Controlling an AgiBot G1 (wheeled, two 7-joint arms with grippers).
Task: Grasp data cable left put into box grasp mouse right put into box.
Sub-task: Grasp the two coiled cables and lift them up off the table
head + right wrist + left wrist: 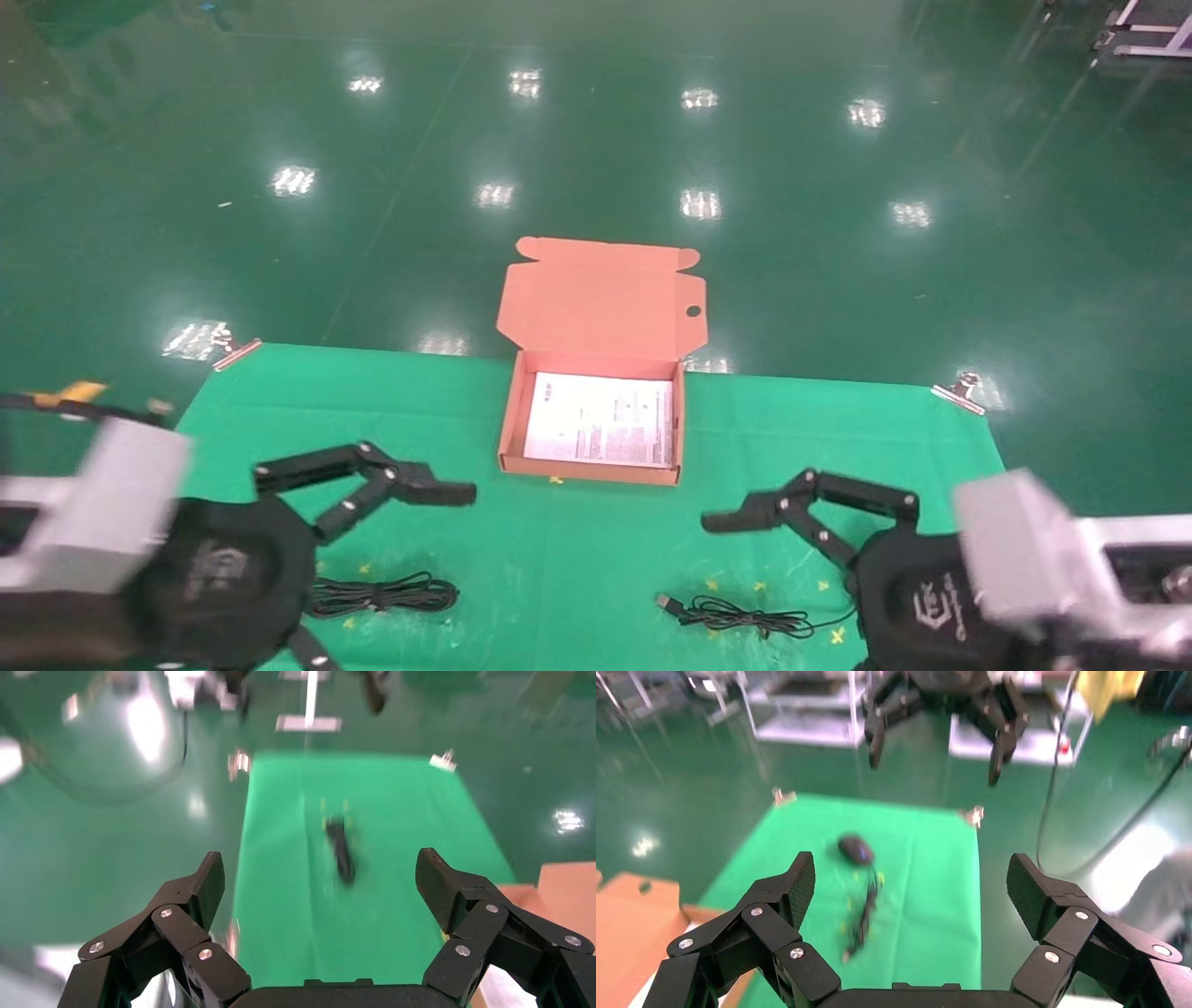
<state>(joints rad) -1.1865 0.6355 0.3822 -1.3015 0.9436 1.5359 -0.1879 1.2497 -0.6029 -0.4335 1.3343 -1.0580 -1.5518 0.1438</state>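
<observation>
Box (596,471): sitting open at the bench's (559,550) far edge. Data cable (386,595): lying near the front edge, left. Mouse (855,848): lying front right. Left gripper (410,499) and right gripper (764,522): hovering wide open, holding nothing.

Bright overhead light, white glare patches on glossy floor (596,140), wrist views motion-blurred, arm housings smeared

The box (596,424) sits at the table's (577,550) far middle (lid open); data cable (382,594) near left, mouse (854,849) cord near right.
</observation>
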